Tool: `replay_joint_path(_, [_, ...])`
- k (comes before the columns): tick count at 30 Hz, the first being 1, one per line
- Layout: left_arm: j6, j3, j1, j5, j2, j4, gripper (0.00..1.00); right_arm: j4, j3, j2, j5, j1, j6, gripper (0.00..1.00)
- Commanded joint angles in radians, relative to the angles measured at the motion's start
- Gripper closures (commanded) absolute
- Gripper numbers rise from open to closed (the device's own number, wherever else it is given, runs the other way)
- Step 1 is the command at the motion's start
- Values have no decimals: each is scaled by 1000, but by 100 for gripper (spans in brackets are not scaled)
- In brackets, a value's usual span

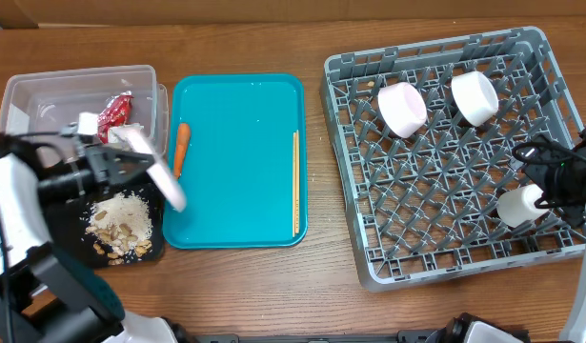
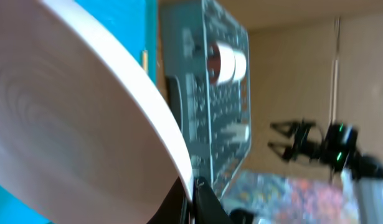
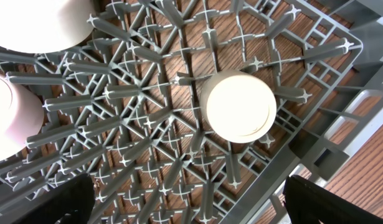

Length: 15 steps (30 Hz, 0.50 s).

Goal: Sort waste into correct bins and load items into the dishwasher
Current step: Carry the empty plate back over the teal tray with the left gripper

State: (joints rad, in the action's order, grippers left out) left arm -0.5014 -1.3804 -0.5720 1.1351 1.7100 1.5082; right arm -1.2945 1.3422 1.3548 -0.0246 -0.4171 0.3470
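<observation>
Grey plastic rack [image 1: 435, 181], wooden table [image 1: 321, 286]

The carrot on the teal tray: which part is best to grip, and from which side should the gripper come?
Probably its middle, from straight above, with the fingers closing across its width. The carrot lies flat, lengthwise, close to the teal tray's left rim, which blocks a sideways approach. The tilted plate also overhangs near its near end.

Overhead looks straight down on the whole bench [image 1: 316, 286]. Left wrist, tight against a plate [image 2: 66, 124], faces sideways toward the rack [image 2: 203, 124]; right wrist looks down close onto it.
</observation>
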Motion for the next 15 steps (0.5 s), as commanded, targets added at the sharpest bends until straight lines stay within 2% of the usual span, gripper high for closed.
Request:
replay_joint_path(1, [12,5,165,-31,-24,-57,96,5,7,-21,4,-1,-3,0])
replay_joint_path(5, [225,5,365,-185,-23,-235,96,5,7,-21,4,-1,-3,0])
replay_joint_path(9, [496,5,602,-505,-22,-438,96,5,7,-21,4,-1,-3,0])
replay_joint_path(15, [706,5,887,-771,7,-582,96,5,7,-21,5,-1,-7,0])
